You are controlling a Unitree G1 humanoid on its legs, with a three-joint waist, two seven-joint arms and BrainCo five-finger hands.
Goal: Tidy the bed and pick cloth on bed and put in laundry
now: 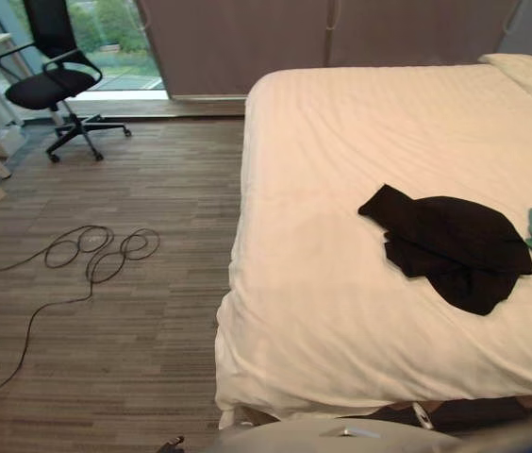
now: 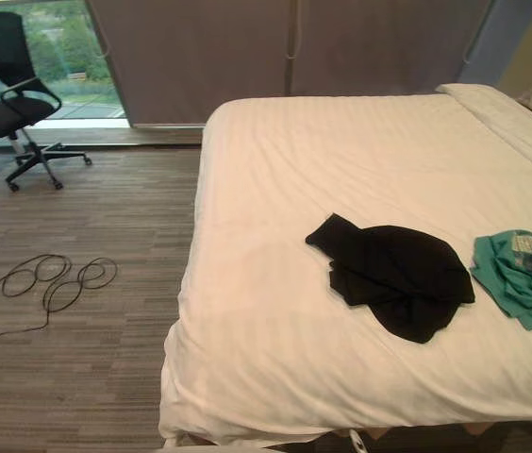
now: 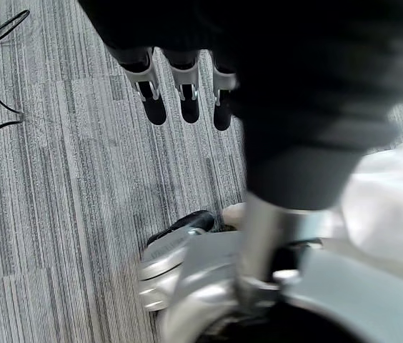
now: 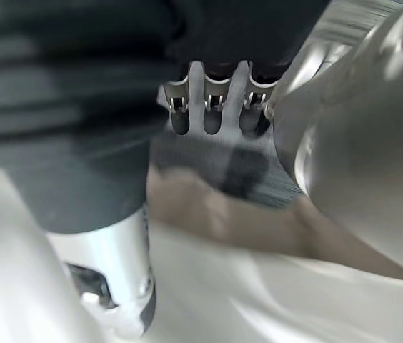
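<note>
Two cloths are seen on the one bed (image 1: 341, 142): one black cloth (image 1: 450, 247) and, near it on the robot's right, one teal cloth (image 2: 523, 278). The left hand (image 3: 187, 89) and right hand (image 4: 214, 107) are held empty, fingers relaxed.

The black cloth (image 2: 398, 274) looks matt, the bedsheet (image 2: 341, 160) smooth woven fabric, the floor (image 2: 87, 359) matt and streaked.

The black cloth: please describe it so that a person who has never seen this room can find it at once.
A large white bed fills the right side of the eye views. The black cloth lies crumpled on it, in the half nearer the robot. It alone is black; the green cloth lies apart from it, to its right.
</note>
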